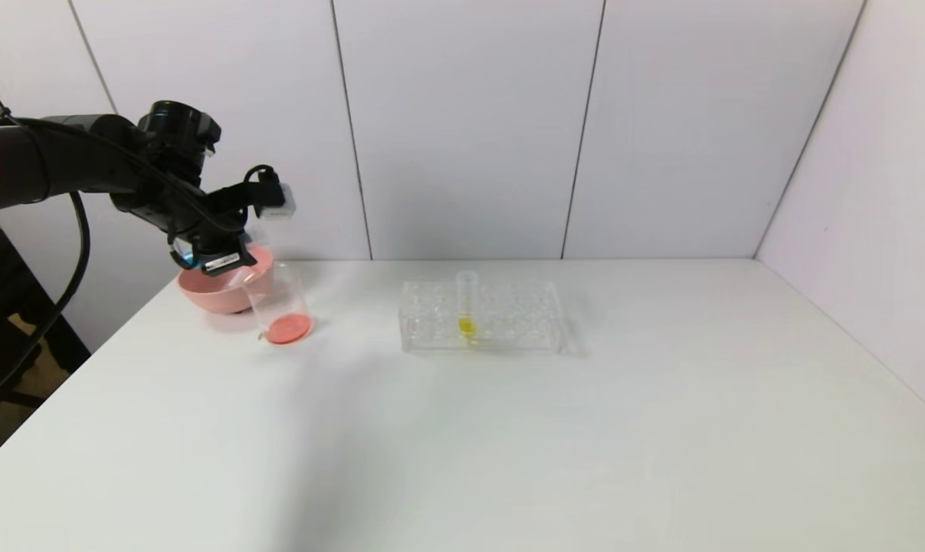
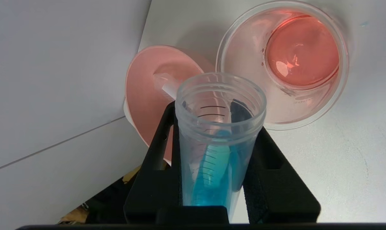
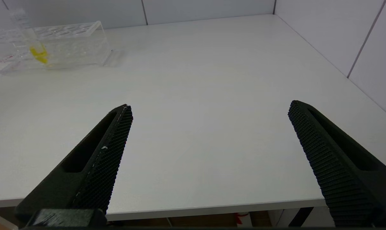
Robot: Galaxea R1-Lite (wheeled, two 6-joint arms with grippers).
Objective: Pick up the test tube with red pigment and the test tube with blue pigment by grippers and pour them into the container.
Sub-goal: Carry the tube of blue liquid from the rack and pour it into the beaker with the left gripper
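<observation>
My left gripper point(image 1: 218, 261) is shut on the test tube with blue pigment point(image 2: 218, 137) and holds it tilted above the table's back left. Blue liquid lies along the tube's inside; its open mouth is beside the rim of the container point(image 2: 244, 57). The container, a clear beaker point(image 1: 277, 295), stands on the table with red-orange liquid in its bottom. An empty-looking clear tube point(image 2: 166, 88) lies in the pink bowl point(image 2: 145, 92); no tube with red liquid shows. My right gripper point(image 3: 210, 107) is open and empty over the table's front edge, out of the head view.
The pink bowl point(image 1: 215, 293) sits right behind the beaker, by the table's left edge. A clear tube rack point(image 1: 508, 318) stands mid-table with a yellow-liquid tube point(image 1: 467, 307) upright in it; both show in the right wrist view, rack point(image 3: 71, 44), tube point(image 3: 36, 51). Walls close the back and right.
</observation>
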